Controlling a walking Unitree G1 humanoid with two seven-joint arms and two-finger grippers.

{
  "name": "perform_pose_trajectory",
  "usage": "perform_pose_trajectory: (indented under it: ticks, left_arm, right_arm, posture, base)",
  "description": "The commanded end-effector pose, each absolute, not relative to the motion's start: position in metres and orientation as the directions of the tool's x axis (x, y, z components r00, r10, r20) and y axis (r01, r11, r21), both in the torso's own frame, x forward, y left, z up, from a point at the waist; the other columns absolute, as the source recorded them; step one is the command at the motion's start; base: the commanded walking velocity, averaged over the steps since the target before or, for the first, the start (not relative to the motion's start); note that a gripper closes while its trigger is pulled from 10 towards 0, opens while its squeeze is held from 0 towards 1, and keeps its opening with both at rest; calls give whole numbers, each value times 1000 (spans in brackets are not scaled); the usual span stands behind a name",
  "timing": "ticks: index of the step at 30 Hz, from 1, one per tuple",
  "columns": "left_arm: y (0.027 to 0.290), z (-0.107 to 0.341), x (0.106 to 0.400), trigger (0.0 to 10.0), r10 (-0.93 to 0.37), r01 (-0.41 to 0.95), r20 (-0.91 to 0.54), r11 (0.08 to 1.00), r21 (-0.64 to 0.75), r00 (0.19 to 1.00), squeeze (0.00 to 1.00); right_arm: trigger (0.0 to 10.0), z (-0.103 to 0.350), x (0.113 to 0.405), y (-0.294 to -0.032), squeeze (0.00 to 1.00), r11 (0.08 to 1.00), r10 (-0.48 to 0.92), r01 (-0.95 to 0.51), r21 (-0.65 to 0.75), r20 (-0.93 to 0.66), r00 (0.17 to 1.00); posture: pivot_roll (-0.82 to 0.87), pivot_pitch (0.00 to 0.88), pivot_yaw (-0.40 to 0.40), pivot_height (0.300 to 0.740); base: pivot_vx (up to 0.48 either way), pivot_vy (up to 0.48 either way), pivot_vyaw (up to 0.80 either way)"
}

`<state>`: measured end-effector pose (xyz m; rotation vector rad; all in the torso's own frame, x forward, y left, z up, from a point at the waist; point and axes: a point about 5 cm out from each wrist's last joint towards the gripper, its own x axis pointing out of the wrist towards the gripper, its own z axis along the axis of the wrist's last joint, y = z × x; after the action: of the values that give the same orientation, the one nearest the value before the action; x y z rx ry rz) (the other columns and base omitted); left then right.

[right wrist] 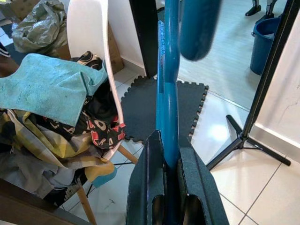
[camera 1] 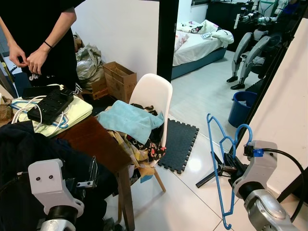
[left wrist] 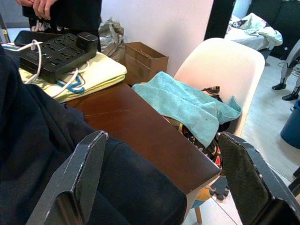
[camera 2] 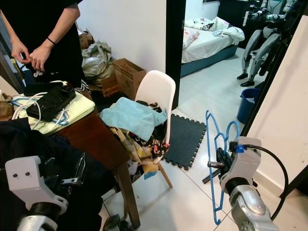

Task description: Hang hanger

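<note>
Right gripper [right wrist: 171, 187]: fingers pressed flat on the blue hanger [camera 1: 219, 159], which hangs upright over the tiled floor [camera 1: 192, 173] at the robot's right. Black stand [right wrist: 262, 89] just beyond it.

Left gripper [left wrist: 161, 183]: fingers wide apart, holding nothing, above dark cloth on the wooden table [left wrist: 145, 136].

Risks, judged: the thin frame may twist or slip in the pinch; its hook could snag the stand's leg or the white chair [camera 1: 153, 94].

No writing readable.

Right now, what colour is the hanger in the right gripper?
Blue. The hanger shows best in the left eye view.
</note>
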<state>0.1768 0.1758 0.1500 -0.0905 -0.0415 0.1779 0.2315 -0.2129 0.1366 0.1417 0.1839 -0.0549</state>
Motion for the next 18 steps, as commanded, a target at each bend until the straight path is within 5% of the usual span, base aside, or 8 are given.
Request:
perform_pose_trajectory:
  ticks: [1,18]
  left_arm:
    - [174,148,179,10000,162,-160,22,985,-65,987,0]
    - [181,147,173,10000,205,-203,17,977,-70,979,0]
  right_arm:
    - [10000,140,232,-208,0,989,-27,50,137,-167,986]
    - [10000,136,229,-220,0,987,-64,90,136,-188,980]
  posture:
    - [-96,0,10,740]
    - [-87,0,-2,740]
  base:
    - [0,0,0]
    - [0,0,0]
